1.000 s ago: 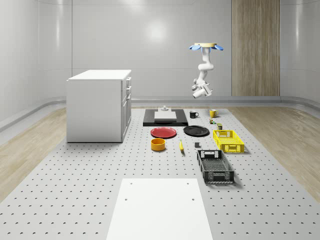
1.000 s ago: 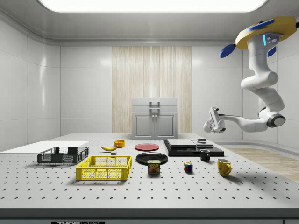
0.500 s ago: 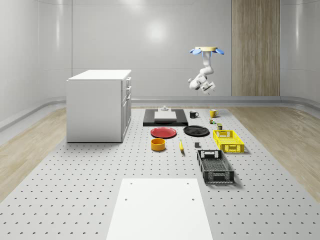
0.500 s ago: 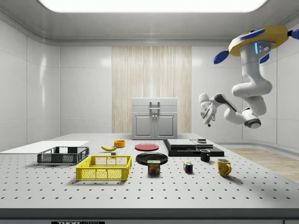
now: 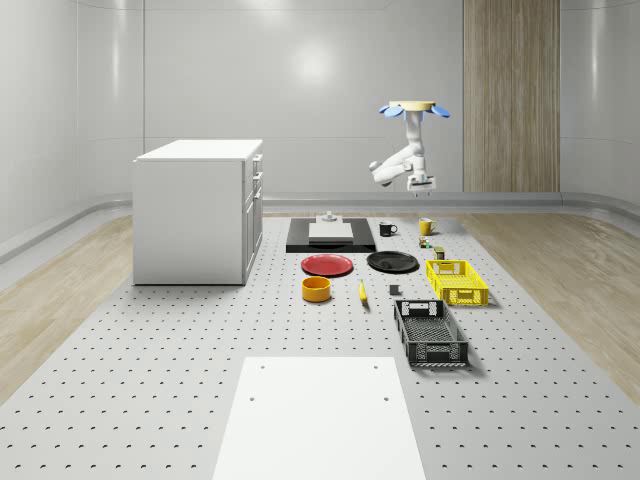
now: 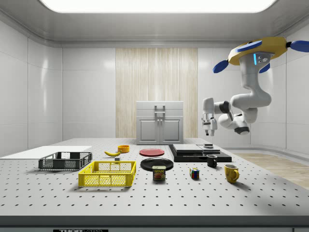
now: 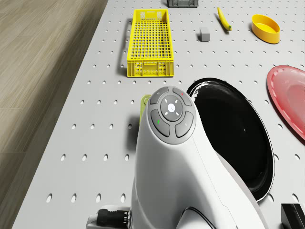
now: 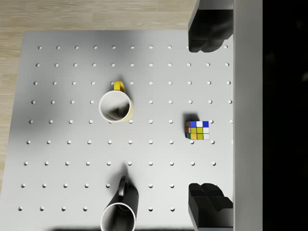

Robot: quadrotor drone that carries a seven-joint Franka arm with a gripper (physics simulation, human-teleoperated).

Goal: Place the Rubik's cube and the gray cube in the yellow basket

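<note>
Hovering high above table's far end; gripper point(image 8: 210, 115) spread open, empty, aimed down over Rubik's cube point(image 8: 197, 130). Gray cube point(image 7: 205, 33) lying beside yellow basket point(image 7: 148, 40). Neither yet basketed.

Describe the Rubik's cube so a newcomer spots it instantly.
Start at the yellow basket on the perforated table. Toward the side view's right, past the Spam can, sits the Rubik's cube, before the yellow mug. It alone has multicolored tiles.

The multicoloured Rubik's cube point(image 8: 197, 130) sits flat on the perforated desk point(image 8: 72, 159). The small plain gray cube point(image 7: 205, 33) rests beside the long empty yellow mesh basket point(image 7: 148, 44).
</note>
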